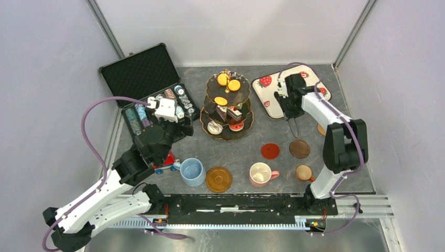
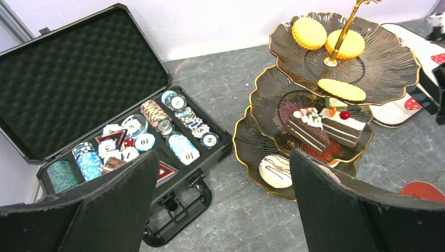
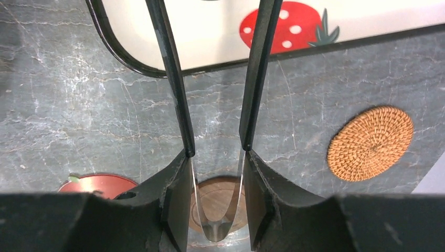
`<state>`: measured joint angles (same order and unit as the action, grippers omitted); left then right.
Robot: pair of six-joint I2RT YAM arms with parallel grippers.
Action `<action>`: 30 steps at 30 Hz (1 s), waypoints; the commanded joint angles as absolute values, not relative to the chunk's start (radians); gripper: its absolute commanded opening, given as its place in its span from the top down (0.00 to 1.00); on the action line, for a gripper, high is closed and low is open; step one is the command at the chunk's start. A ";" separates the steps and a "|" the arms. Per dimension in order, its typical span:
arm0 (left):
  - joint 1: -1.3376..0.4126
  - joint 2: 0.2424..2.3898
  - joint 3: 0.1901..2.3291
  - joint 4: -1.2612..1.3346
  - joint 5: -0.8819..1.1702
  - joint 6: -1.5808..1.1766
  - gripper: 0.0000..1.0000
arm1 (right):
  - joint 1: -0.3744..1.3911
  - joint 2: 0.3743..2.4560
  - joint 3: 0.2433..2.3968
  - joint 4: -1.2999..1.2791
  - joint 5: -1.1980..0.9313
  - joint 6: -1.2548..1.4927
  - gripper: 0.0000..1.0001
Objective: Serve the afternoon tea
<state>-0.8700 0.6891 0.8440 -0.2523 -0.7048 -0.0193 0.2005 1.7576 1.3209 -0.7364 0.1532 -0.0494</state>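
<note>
The dark three-tier gold-rimmed stand [image 1: 228,105] stands mid-table with macarons [image 2: 308,32] on top, cake slices [image 2: 307,128] on the middle tier and a white donut [image 2: 275,170] on the bottom one. My left gripper [image 2: 223,210] hangs open between the poker case and the stand, empty. My right gripper [image 3: 215,157] is shut on metal tongs [image 3: 173,79], whose black arms reach out over the edge of the strawberry tray [image 3: 210,31]. A blue mug [image 1: 192,171], a pink mug [image 1: 261,174] and a small brown mug [image 1: 304,172] stand along the front.
The open black case of poker chips [image 1: 152,89] lies at the back left, with a red toy car [image 1: 165,161] under my left arm. Coasters lie about: wooden [image 1: 219,179], red [image 1: 270,151], dark brown [image 1: 299,148] and woven [image 3: 370,143].
</note>
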 commanded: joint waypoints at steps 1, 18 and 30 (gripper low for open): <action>-0.865 0.687 0.856 -0.231 -0.712 -0.031 0.00 | 0.161 1.608 1.255 -0.616 0.050 -0.017 0.88; -0.862 0.693 0.858 -0.231 -0.710 -0.033 0.00 | 0.343 1.126 1.157 -0.506 -0.440 -0.037 0.82; -0.860 0.690 0.858 -0.233 -0.717 -0.030 0.00 | 0.520 1.225 1.232 -0.551 -0.280 -0.069 0.72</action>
